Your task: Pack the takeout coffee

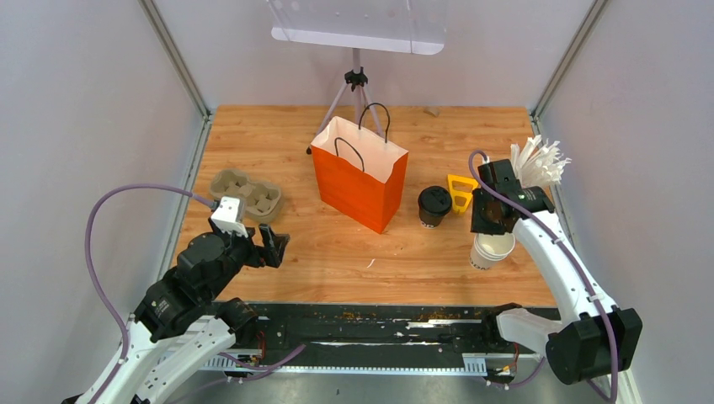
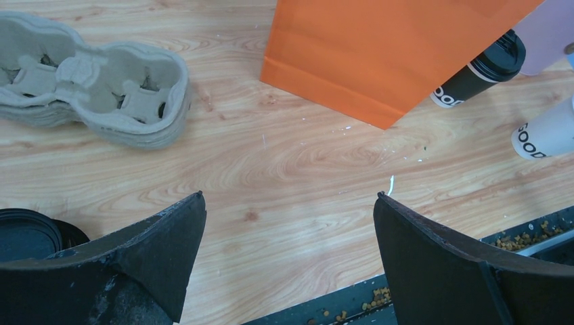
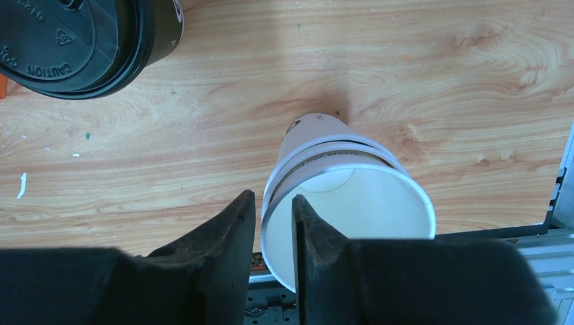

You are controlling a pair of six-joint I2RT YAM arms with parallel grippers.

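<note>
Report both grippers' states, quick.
Left gripper: open, holding nothing.
Right gripper: closing on the rim of the lidless white paper cup.

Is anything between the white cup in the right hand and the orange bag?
Yes: the black lidded cup stands directly between the white cup and the orange bag. Lifting the white cup over it should clear it.

Bright, even light comes from overhead. Shadows on the wooden surface (image 1: 337,252) are soft and short. A faint one pools behind the white cup (image 3: 345,203). Close to the lens, the left hand's (image 2: 290,250) black fingers (image 2: 156,257) look slightly soft.
</note>
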